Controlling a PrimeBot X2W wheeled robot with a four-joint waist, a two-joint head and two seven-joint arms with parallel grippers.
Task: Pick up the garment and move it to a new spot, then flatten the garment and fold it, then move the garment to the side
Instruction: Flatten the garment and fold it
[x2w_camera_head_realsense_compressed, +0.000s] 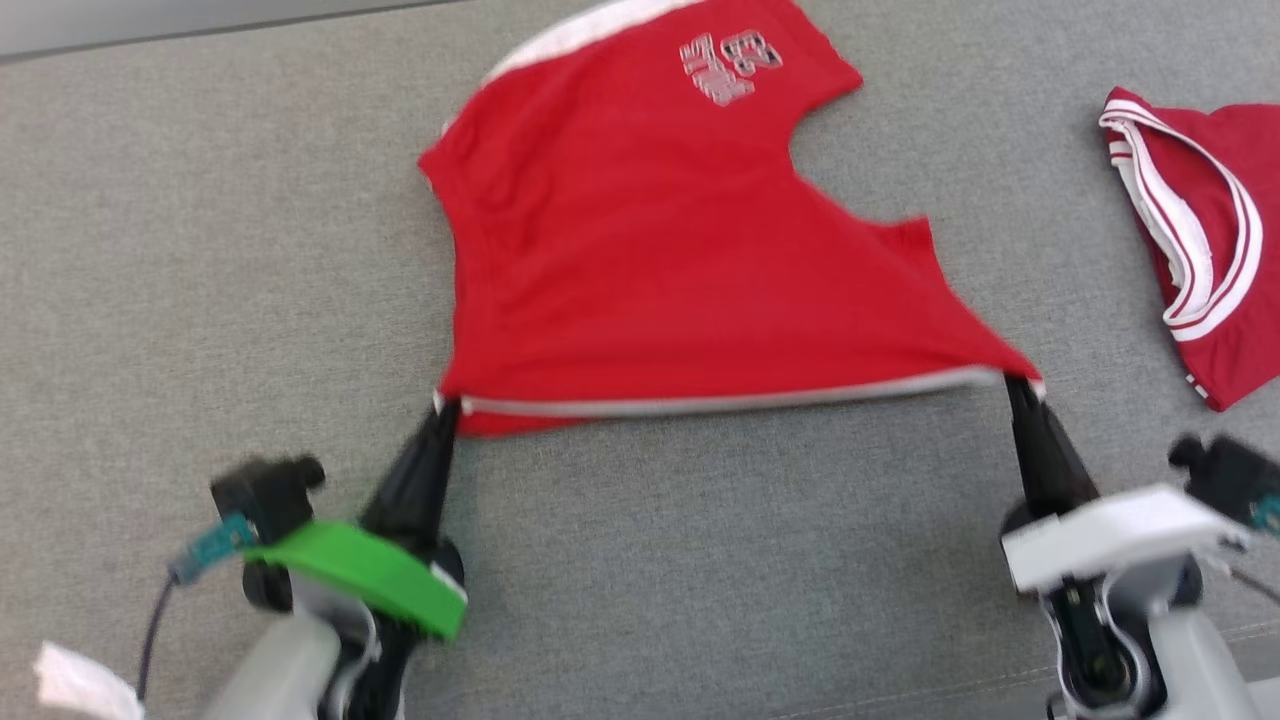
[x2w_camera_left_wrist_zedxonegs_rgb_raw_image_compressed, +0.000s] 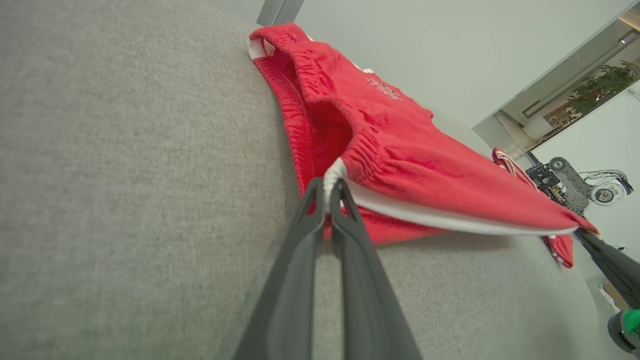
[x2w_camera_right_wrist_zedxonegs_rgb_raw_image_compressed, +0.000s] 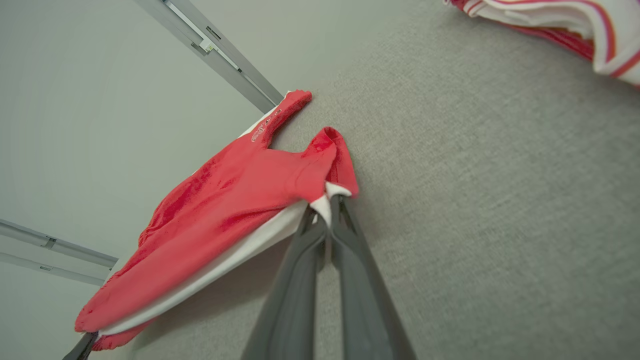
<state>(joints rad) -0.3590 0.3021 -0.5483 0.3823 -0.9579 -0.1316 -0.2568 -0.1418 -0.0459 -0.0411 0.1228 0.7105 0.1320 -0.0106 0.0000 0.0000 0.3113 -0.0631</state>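
A red garment (x2w_camera_head_realsense_compressed: 650, 240) with a white-trimmed edge and a pale printed logo is stretched over the grey surface (x2w_camera_head_realsense_compressed: 200, 250). Its near white hem is pulled taut between my two grippers. My left gripper (x2w_camera_head_realsense_compressed: 447, 405) is shut on the hem's left corner, seen close up in the left wrist view as white trim pinched between the fingers (x2w_camera_left_wrist_zedxonegs_rgb_raw_image_compressed: 330, 187). My right gripper (x2w_camera_head_realsense_compressed: 1018, 385) is shut on the right corner (x2w_camera_right_wrist_zedxonegs_rgb_raw_image_compressed: 327, 200). The near edge hangs lifted off the surface while the far part (x2w_camera_left_wrist_zedxonegs_rgb_raw_image_compressed: 320, 65) rests on it.
A second red garment (x2w_camera_head_realsense_compressed: 1200, 240) with white and red striped trim lies at the right edge, also at the top right of the right wrist view (x2w_camera_right_wrist_zedxonegs_rgb_raw_image_compressed: 560, 25). The grey surface's far edge (x2w_camera_head_realsense_compressed: 150, 35) runs along the top left.
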